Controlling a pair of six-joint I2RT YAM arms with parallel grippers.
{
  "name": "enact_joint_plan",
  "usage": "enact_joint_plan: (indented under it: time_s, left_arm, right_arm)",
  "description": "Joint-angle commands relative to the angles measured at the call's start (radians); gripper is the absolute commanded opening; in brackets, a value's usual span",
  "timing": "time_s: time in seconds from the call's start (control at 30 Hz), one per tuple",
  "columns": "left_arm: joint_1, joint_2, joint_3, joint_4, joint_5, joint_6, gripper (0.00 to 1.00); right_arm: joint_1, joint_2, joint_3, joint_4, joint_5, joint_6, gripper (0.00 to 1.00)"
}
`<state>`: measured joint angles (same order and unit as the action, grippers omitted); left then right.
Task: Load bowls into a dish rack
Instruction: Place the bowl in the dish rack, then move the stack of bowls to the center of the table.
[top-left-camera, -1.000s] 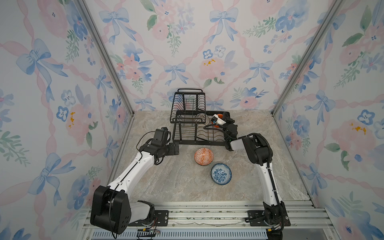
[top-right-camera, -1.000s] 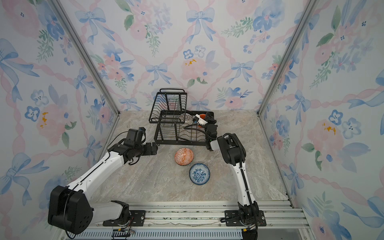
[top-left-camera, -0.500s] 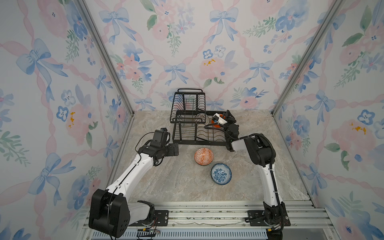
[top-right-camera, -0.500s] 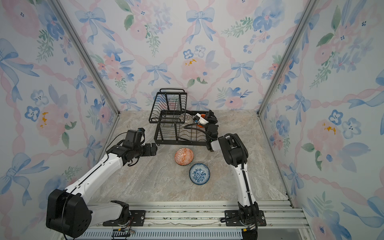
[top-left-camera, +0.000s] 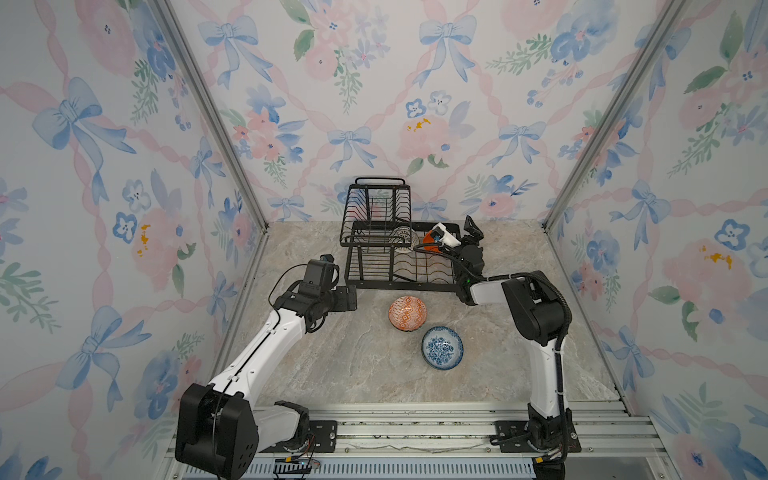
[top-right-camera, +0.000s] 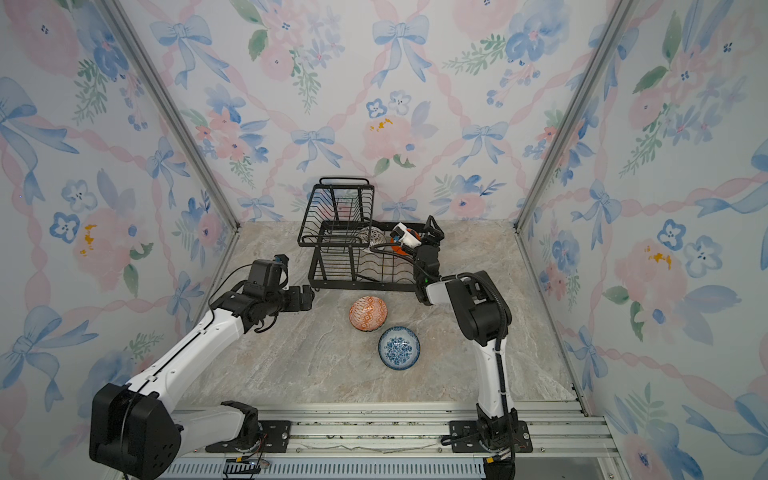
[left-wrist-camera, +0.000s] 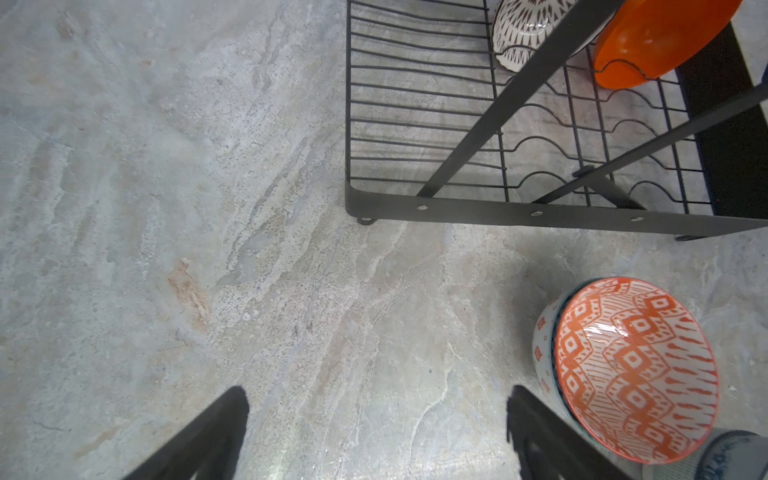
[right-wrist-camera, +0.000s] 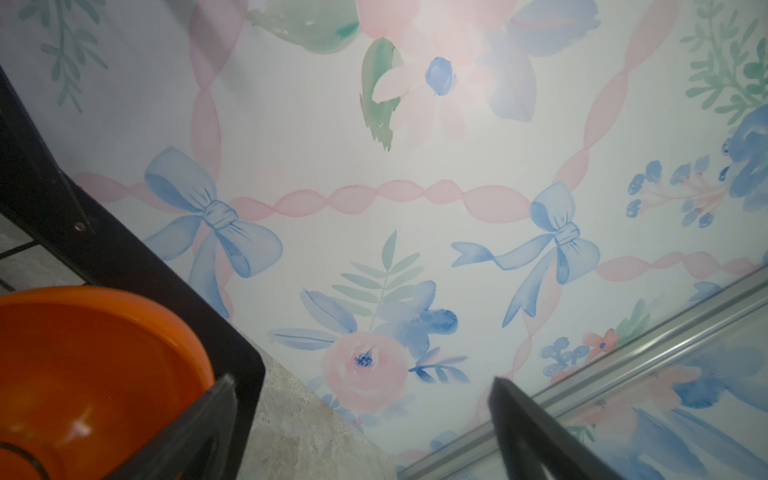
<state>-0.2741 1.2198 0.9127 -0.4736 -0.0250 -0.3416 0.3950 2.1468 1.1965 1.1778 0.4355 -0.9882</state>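
The black wire dish rack (top-left-camera: 403, 286) (top-right-camera: 361, 284) stands at the back of the table. Two bowls stand on edge in its lower tray, a white one with dark marks (top-left-camera: 405, 240) (left-wrist-camera: 523, 29) and an orange one (top-left-camera: 428, 242) (right-wrist-camera: 91, 374). My right gripper (top-left-camera: 456, 233) (right-wrist-camera: 361, 386) is open at the rack's right end, one finger (right-wrist-camera: 208, 415) beside the orange bowl, nothing held. An orange-and-white geometric bowl (top-left-camera: 407, 313) (left-wrist-camera: 631, 370) and a blue-and-white floral bowl (top-left-camera: 442, 347) sit upright on the table. My left gripper (top-left-camera: 353, 298) (left-wrist-camera: 374, 415) is open and empty, left of the geometric bowl.
The raised basket (top-left-camera: 376, 208) with its loop handle fills the rack's left half. Wallpapered walls close in the back and both sides. The marble tabletop (top-left-camera: 332, 365) is bare in front of the left arm.
My right gripper has opened and let go of the orange bowl, which now rests in the rack. The left arm has hardly moved.
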Motion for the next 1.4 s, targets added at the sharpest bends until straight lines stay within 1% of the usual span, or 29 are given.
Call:
enact_joint_plan:
  time_s: [0.0,0.07,0.17,0.2,0.33,0.4,0.5,0.53,0.73,0.83,0.93,1.07,1.2,1.37]
  left_arm:
    - [0.005,-0.022,-0.020,0.012,0.010,0.019,0.98]
    - [0.004,-0.027,-0.020,0.015,0.018,0.022,0.98]
    - [-0.002,-0.031,-0.020,0.016,0.026,0.021,0.98]
    - [-0.004,-0.030,-0.019,0.016,0.027,0.021,0.98]
    - [-0.024,-0.019,-0.013,0.024,0.036,0.021,0.98]
    - [-0.048,-0.016,-0.009,0.024,0.030,0.020,0.98]
    - [-0.094,-0.010,-0.007,0.028,0.012,0.008,0.98]
    - [-0.109,-0.004,-0.009,0.034,0.009,0.002,0.98]
    - [-0.182,0.065,-0.008,0.074,0.025,-0.040,0.98]
    - [-0.200,0.094,-0.012,0.108,0.047,-0.065,0.98]
    - [-0.216,0.129,-0.012,0.140,0.078,-0.076,0.98]
    - [-0.248,0.195,0.015,0.143,0.080,-0.077,0.95]
    - [-0.277,0.245,0.033,0.157,0.089,-0.081,0.86]
    - [-0.301,0.287,0.047,0.169,0.090,-0.092,0.65]
  right_arm:
    - [0.027,-0.102,-0.011,-0.180,0.085,0.139,0.97]
    - [0.037,-0.158,0.000,-0.320,0.135,0.222,0.97]
    - [0.046,-0.267,-0.006,-0.525,0.133,0.386,0.97]
    - [0.045,-0.309,-0.004,-0.617,0.111,0.459,0.97]
    - [0.015,-0.455,0.064,-1.069,-0.044,0.768,0.97]
    - [0.009,-0.517,0.068,-1.196,-0.091,0.860,0.97]
    - [0.015,-0.588,0.067,-1.366,-0.151,0.949,0.97]
    - [0.019,-0.606,0.067,-1.421,-0.155,0.977,0.97]
    - [0.014,-0.681,0.070,-1.691,-0.239,1.109,0.97]
    - [0.002,-0.700,0.069,-1.802,-0.305,1.160,0.97]
    - [0.001,-0.713,0.057,-1.860,-0.362,1.189,0.97]
    - [0.005,-0.728,0.017,-1.852,-0.390,1.207,0.97]
    - [0.009,-0.717,-0.004,-1.834,-0.413,1.212,0.97]
    - [0.013,-0.684,-0.011,-1.816,-0.432,1.212,0.97]
